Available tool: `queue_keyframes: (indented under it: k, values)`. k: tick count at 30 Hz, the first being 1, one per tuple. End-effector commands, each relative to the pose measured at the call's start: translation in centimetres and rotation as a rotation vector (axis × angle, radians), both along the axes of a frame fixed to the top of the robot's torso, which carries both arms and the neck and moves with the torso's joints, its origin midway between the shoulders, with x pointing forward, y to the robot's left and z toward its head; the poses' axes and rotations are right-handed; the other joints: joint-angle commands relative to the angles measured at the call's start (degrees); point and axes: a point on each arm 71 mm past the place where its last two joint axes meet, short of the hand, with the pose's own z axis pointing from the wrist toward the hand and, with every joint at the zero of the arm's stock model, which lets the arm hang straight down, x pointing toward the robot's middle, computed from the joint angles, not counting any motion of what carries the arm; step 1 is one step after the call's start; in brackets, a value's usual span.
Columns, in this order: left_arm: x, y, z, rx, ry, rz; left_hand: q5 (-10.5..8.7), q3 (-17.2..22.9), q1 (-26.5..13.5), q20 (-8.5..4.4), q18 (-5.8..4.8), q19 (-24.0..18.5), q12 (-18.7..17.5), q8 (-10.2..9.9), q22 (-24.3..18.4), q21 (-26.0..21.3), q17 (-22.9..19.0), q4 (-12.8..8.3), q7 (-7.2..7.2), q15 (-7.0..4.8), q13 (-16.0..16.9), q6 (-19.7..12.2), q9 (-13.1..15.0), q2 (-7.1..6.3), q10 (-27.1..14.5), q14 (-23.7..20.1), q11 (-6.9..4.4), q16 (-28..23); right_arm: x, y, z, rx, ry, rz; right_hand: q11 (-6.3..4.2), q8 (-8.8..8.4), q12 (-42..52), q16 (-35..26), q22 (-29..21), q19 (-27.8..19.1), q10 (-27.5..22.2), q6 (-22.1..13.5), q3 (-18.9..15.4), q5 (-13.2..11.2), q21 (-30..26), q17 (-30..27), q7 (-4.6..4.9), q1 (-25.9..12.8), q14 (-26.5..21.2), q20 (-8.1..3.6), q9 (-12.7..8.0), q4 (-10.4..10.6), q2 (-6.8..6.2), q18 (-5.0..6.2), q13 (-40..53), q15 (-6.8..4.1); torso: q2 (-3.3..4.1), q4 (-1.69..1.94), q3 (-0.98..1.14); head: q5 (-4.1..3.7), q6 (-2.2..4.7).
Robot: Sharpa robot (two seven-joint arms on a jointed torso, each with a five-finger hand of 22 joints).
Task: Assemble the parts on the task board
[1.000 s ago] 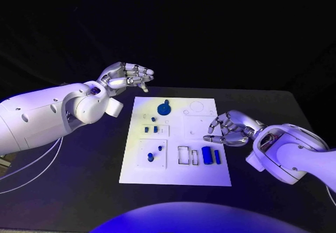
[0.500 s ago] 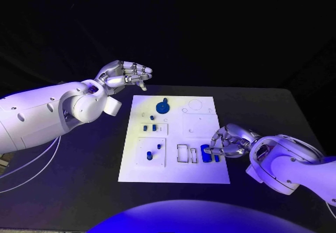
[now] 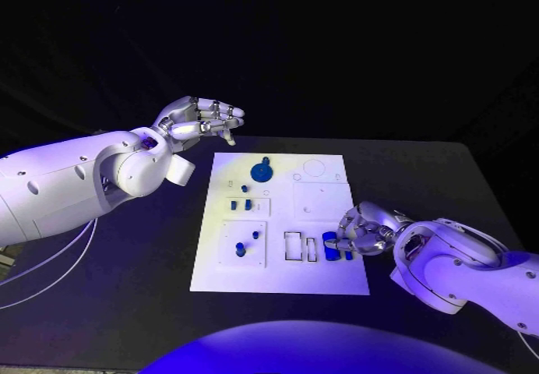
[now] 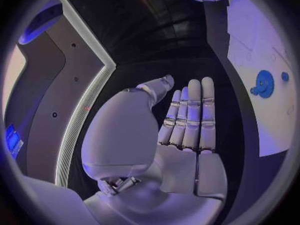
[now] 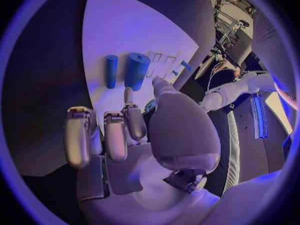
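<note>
Your right hand [image 3: 361, 231], fingers apart and empty, hovers over the thick blue cylinder [image 5: 137, 70]; a clumsy descent could roll it off the white task board [image 3: 281, 276].

Black table [image 3: 135, 288], white task board [image 3: 281, 276] lying on it

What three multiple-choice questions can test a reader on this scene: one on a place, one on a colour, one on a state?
1. Where is the right hand?
A. over the task board's near right part, by the two blue cylinders
B. beyond the board's far left corner
C. off the table

2. What colour is the round part at the board's far end?
A. red
B. blue
C. green

3. What does the left hand hold?
A. a cylinder
B. the board
C. nothing

Answers: 1 A, the head view shows it there; 2 B, it looks blue; 3 C, its fingers are bare.
</note>
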Motion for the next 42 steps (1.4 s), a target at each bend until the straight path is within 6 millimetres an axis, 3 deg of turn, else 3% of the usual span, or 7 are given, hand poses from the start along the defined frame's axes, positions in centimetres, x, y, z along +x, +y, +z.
queue_keyframes:
  k: [1,17,23,27,32,42]
  values:
    - [-0.1,-0.1,0.1,-0.013,-0.003,-0.007,0.12,-0.4,-0.6,0.13,0.78,0.5,0.2,0.3,-0.1,-0.3,0.0,-0.1,-0.12,0.22,0.0,-0.4,0.0,-0.02,-0.4,0.0,-0.09,-0.2,0.0,0.0,-0.4,-0.052,0.000,0.004,-0.24,0.24,-0.2,0.4,12.8,3.1,-0.3,0.2,-0.6,0.1,0.2,4.6,-0.16,-0.4,4.0,-0.39,0.1,0.0,0.33,-0.90,1.5,-0.54,0.06,0.02,0.05,0.11,0.00]
    - [-0.2,0.1,0.1,-0.010,0.001,-0.006,0.11,-0.4,-0.7,0.15,0.77,0.5,0.3,0.3,-0.1,-0.4,0.0,0.0,-0.11,0.24,0.0,-0.4,0.0,-0.01,-0.5,0.0,-0.08,-0.2,-0.1,0.8,-1.7,-0.120,0.030,0.024,-0.40,0.47,-0.2,0.5,12.9,3.2,-0.2,0.6,-2.6,-0.6,0.5,4.8,-0.34,-0.8,4.0,-0.49,0.3,-0.1,0.56,-0.96,1.6,-0.67,-0.01,-0.09,0.05,0.53,0.00]
    - [-0.2,0.2,0.1,-0.010,0.002,-0.006,0.11,-0.5,-0.8,0.16,0.77,0.5,0.3,0.3,-0.2,-0.5,0.0,0.1,-0.11,0.25,0.0,-0.4,0.0,-0.01,-0.5,0.0,-0.08,-0.2,-0.2,1.1,-2.0,-0.131,0.035,0.031,-0.54,0.71,-0.1,0.5,12.9,3.2,0.0,0.9,-3.4,-0.7,0.6,5.0,-0.51,0.7,4.0,-0.58,0.5,-0.2,0.95,-0.97,1.8,-0.78,-0.05,-0.04,0.04,0.51,0.00]
    - [-0.2,0.2,0.1,-0.009,0.002,-0.005,0.11,-0.5,-0.8,0.16,0.77,0.5,0.3,0.3,-0.2,-0.5,0.0,0.1,-0.11,0.25,0.0,-0.4,0.0,-0.01,-0.5,0.0,-0.08,-0.2,-0.1,1.1,-1.9,-0.104,0.023,0.012,-0.71,0.89,0.1,0.5,13.0,3.3,0.3,1.3,-3.4,-0.7,0.9,5.1,-0.68,2.4,4.0,-0.70,0.7,-0.3,1.79,-1.02,2.1,-0.92,-0.03,-0.05,-0.02,0.47,0.00]
    - [-0.2,0.2,0.1,-0.009,0.002,-0.004,0.11,-0.5,-0.8,0.16,0.77,0.5,0.3,0.3,-0.2,-0.5,0.0,0.1,-0.11,0.25,0.0,-0.4,0.0,-0.01,-0.5,0.0,-0.08,-0.2,-0.1,1.2,-1.5,-0.012,-0.006,-0.037,-1.46,0.69,1.6,0.8,13.3,3.8,1.9,3.1,-1.7,-0.6,2.0,5.7,-1.47,5.6,4.2,-1.22,0.4,-0.3,4.01,-1.25,3.5,-1.54,-0.05,-0.07,0.00,0.43,0.00]
    - [-0.2,0.2,0.1,-0.009,0.002,-0.004,0.12,-0.5,-0.9,0.18,0.77,0.5,0.3,0.3,-0.2,-0.6,0.0,0.2,-0.12,0.25,0.0,-0.4,0.0,0.02,-0.5,0.0,-0.08,-0.1,-0.2,1.6,0.4,0.122,-0.098,-0.067,-2.03,-0.12,2.1,1.0,13.6,4.2,2.7,4.6,0.9,-0.5,3.2,6.4,-2.06,7.4,4.3,-1.69,-0.3,-0.2,5.08,-1.50,4.1,-2.03,-0.11,0.04,-0.03,0.18,0.00]
